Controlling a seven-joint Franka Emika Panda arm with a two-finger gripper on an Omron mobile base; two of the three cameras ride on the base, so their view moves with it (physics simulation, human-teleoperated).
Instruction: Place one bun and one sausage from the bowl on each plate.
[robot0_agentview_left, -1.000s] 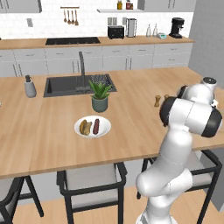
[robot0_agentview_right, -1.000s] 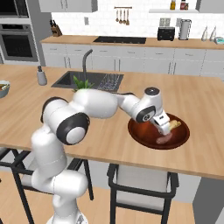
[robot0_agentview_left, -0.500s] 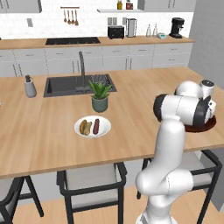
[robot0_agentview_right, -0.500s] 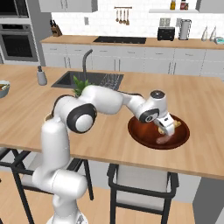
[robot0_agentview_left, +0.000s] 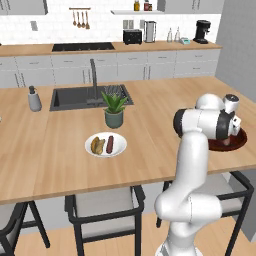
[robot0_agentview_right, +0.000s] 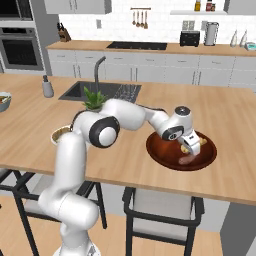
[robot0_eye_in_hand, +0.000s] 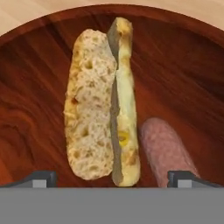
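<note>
The wide dark reddish-brown bowl (robot0_agentview_right: 159, 152) sits on the island's right part, and its rim (robot0_agentview_left: 241, 142) peeks out behind my arm. In it lie a split bun (robot0_eye_in_hand: 103, 105) and a pinkish sausage (robot0_eye_in_hand: 164, 151), side by side. My gripper (robot0_eye_in_hand: 113, 179) hangs open just above the bun, one fingertip (robot0_eye_in_hand: 42, 178) on each side of it. From the right base view, the gripper (robot0_agentview_right: 193, 145) is low over the bowl's middle. A white plate (robot0_agentview_left: 120, 143) left of centre carries one bun (robot0_agentview_left: 97, 145) and one sausage (robot0_agentview_left: 110, 144).
A potted plant (robot0_agentview_left: 114, 108) stands behind the plate, with the sink (robot0_agentview_left: 75, 98) and a soap dispenser (robot0_agentview_left: 34, 99) further left. A pale grey fruit bowl (robot0_agentview_right: 4, 100) sits at the far left edge. Stools line the island's near side.
The hand has come down closer over the bowl's bun. The jaws have stayed open throughout.
</note>
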